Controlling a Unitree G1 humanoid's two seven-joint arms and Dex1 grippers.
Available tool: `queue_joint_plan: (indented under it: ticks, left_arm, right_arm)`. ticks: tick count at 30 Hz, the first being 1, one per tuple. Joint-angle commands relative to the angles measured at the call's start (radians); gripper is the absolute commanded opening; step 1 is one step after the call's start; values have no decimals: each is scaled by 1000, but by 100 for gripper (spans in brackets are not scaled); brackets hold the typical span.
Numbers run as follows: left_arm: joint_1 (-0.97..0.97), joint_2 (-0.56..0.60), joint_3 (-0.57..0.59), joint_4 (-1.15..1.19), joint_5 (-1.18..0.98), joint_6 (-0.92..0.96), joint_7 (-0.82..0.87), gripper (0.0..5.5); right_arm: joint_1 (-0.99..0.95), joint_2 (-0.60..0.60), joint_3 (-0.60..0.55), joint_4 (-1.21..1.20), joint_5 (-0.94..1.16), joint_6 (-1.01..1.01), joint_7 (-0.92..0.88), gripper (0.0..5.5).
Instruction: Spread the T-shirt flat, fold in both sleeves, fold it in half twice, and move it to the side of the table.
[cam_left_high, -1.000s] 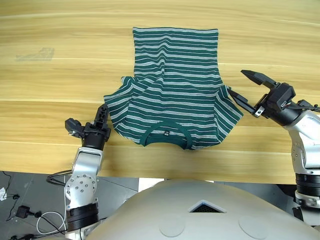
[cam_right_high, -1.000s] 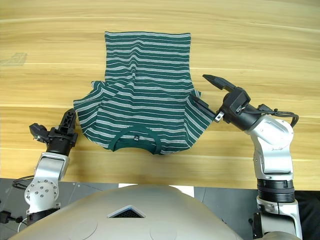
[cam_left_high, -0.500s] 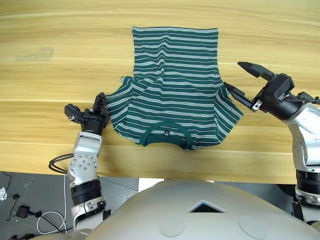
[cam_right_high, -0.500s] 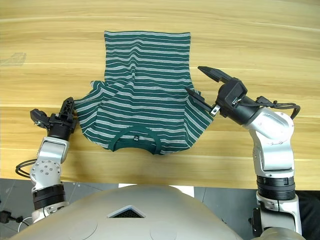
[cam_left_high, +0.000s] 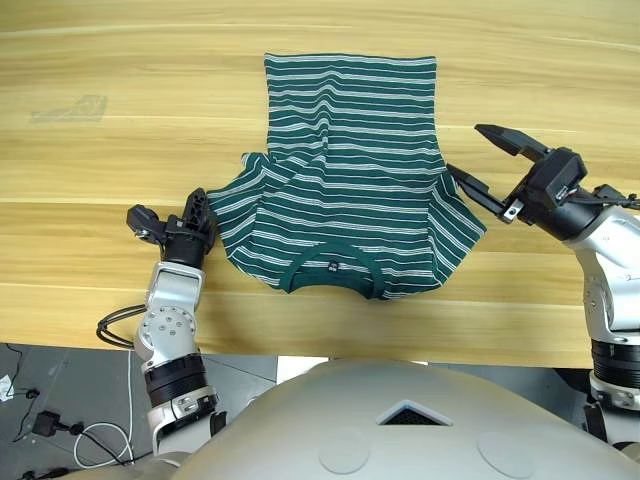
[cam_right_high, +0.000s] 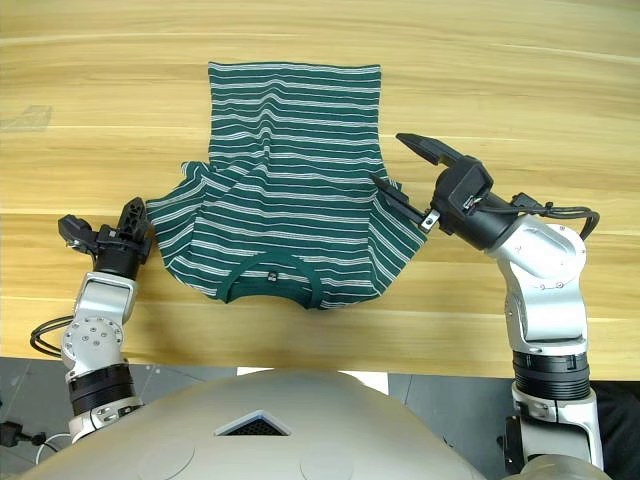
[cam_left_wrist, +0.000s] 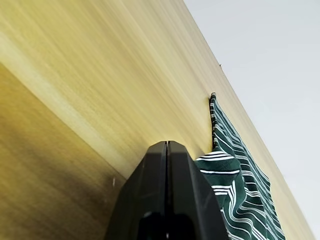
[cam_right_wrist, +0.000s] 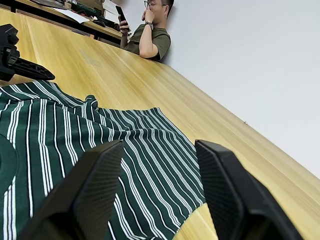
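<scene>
We find the dark green, white-striped T-shirt (cam_left_high: 345, 190) spread at the frame's centre on the pale wooden table (cam_left_high: 120, 60), the right gripper (cam_left_high: 464, 147) wide open at the sleeve on the right (cam_left_high: 462, 215) (to pinch it, we think), the left gripper (cam_left_high: 202, 198) closed beside the other sleeve (cam_left_high: 232, 200).

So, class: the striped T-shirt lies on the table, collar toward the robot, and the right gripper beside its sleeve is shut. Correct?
No: the right gripper is open, fingers spread wide, as the right wrist view shows. The rest holds: the striped T-shirt lies on the table, collar toward the robot.
</scene>
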Motion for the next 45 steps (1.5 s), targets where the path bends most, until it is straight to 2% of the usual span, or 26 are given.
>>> queue_joint_plan:
  ticks: [1,9,18,24,30,34,45]
  left_arm:
    - [28,-10,14,-25,32,13,-2,4]
    - [38,-9,6,-55,50,45,-54,4]
    - [17,-4,49,-22,84,41,-68,145]
    - [21,10,14,-19,105,83,-114,226]
    - [28,26,-25,-29,126,131,-174,226]
    - [7,32,1,26,154,120,-166,226]
    - [-12,20,38,65,183,93,-164,68]
  right_arm:
    - [-4,2,0,11,-8,-8,1,265]
    - [-13,10,8,16,-14,-9,-3,265]
    - [-7,13,13,59,-29,-52,5,265]
    - [-10,15,16,110,-34,-102,17,265]
    - [-7,17,16,146,-38,-142,20,265]
    - [-4,17,16,160,-39,-158,22,265]
    - [2,13,12,172,-37,-174,28,265]
